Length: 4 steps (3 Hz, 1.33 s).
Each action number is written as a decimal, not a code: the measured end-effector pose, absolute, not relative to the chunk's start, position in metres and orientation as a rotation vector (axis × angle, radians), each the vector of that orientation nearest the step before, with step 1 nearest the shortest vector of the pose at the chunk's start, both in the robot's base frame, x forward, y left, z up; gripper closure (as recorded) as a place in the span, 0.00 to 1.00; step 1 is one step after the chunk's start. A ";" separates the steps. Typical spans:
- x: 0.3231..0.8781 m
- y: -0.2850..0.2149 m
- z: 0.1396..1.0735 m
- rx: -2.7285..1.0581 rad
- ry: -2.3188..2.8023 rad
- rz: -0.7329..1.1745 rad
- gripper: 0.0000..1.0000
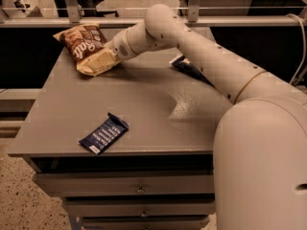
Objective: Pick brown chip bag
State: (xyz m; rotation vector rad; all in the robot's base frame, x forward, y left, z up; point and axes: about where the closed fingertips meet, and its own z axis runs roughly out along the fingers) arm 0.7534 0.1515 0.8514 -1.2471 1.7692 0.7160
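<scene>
The brown chip bag (85, 44) lies at the far left corner of the grey table (144, 99), with white lettering up and its pale yellow end toward me. My gripper (109, 55) is at the end of the white arm, reaching across from the right. It sits right at the bag's pale yellow end and touches or overlaps it. The gripper's tip is hidden by the wrist and the bag.
A small flat dark blue bar wrapper (103, 133) lies near the table's front left edge. A dark blue chip bag (188, 67) lies at the far right, partly hidden behind my arm. Drawers (139, 188) are below the tabletop. A railing (72, 21) runs behind the table.
</scene>
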 end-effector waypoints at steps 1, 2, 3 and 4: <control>0.752 0.146 0.865 -1.217 1.742 0.714 0.88; 0.748 0.131 0.902 -1.175 1.661 0.682 1.00; 0.741 0.116 0.952 -1.146 1.542 0.648 1.00; 0.740 0.100 0.989 -1.105 1.448 0.651 1.00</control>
